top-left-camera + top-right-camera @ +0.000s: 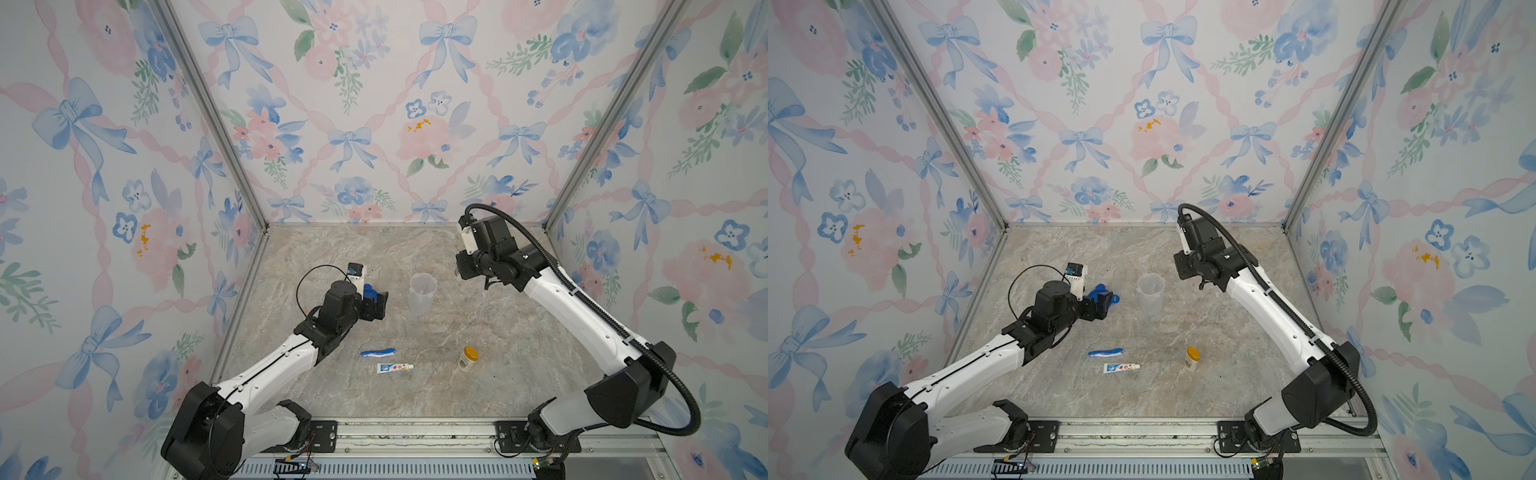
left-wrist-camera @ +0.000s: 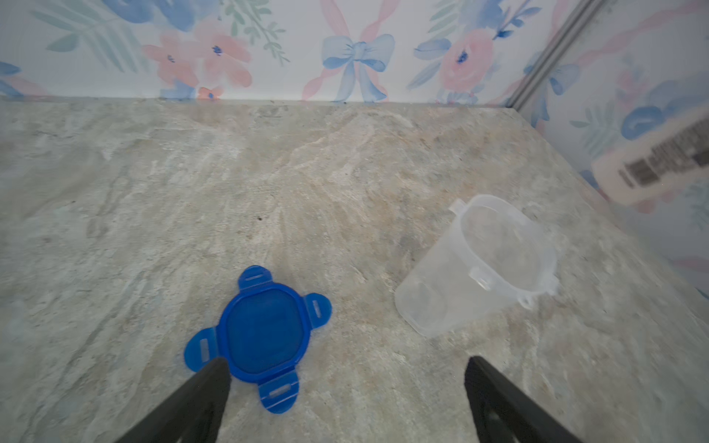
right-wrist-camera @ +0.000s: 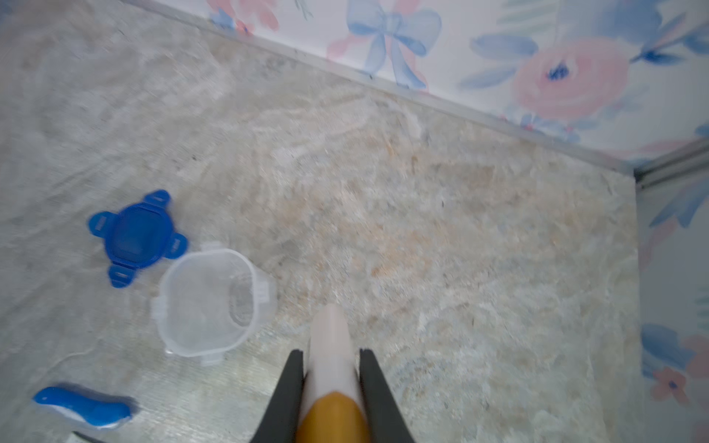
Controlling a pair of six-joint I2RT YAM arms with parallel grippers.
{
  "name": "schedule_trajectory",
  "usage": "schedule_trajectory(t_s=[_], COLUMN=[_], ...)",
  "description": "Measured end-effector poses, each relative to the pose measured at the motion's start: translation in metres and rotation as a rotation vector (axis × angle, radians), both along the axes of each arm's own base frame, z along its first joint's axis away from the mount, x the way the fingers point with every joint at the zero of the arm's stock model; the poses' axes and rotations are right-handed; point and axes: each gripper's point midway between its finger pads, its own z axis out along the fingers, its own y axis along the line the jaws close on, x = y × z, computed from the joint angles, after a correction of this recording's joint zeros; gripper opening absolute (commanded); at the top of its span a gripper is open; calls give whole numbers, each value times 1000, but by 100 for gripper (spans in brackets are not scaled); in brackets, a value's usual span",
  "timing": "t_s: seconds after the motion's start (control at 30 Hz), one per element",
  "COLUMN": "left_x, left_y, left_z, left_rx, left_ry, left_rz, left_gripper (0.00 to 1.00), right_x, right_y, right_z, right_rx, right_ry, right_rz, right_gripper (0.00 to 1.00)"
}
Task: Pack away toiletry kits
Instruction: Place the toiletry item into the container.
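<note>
Three walls (image 1: 365,83) papered in flowers and blue bows enclose a marbled grey-beige tabletop (image 1: 340,253), with aluminium corner posts (image 1: 225,135).

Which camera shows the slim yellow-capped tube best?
Right wrist view: the slim tube is close up, clamped in the right gripper, yellow cap nearest. The left wrist view catches only its blurred barcode end; the top views do not clearly show it.

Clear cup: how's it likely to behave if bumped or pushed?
Probably light: the clear cup looks thin-walled and empty. Likely tippy: it stands upright, taller than wide, tapering toward its base, so a push near the rim may topple it. On the smooth table, a low push would probably just slide it.
</note>
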Motion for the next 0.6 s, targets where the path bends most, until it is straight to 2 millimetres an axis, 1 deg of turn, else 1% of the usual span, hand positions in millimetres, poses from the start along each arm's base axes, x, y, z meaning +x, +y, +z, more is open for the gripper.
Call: schedule_trajectory(t_s=[0.03,0.07,0.13,0.2,0.27,0.33,0.4,0.47,0.53,0.6], left_x=[-10,-19,-32,-36,-38,-40,-41,-41,-41,-39], left_y=[-13,-24,-35,-34,-31,-28,-27,-25,-22,-18], left_z=[2,5,17,31,44,49,47,41,38,37], left_rx=[-3,-6,-20,-38,-57,-66,-62,-51,-42,-38], left_ry=[-4,-11,-39,-77,-112,-128,-125,-117,-111,-114], left_rz=[-56,-103,-163,-174,-171,-167,-163,-154,-142,-128], left_gripper=[98,98,98,98,98,98,98,98,98,98], right_x=[-1,-2,-1,4,10,13,15,15,13,11], right_y=[11,23,42,60,77,88,97,103,107,109], right_z=[12,20,21,7,-17,-44,-65,-81,-88,-92], right_rx=[26,49,69,67,53,26,5,-15,-26,-32], right_ry=[-21,-32,-28,3,52,103,140,167,179,182], right_rz=[31,62,106,139,167,181,193,201,208,212], right_gripper=[0,0,0,0,0,0,0,0,0,0])
